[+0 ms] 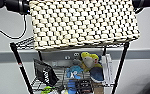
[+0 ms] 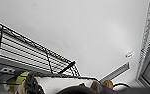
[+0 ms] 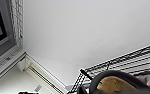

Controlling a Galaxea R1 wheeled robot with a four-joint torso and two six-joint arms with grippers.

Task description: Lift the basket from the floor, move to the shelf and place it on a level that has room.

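Hanging between both arms over the shelf, the basket sits at the level of the top wire tier (the lower one is crowded with plush toys), though whether either pincer is clenched I cannot tell.

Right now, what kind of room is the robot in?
Probably a storage corner of an office or lab: a black wire shelf against a plain grey wall, plush toys on a lower tier, and the woven basket up top.
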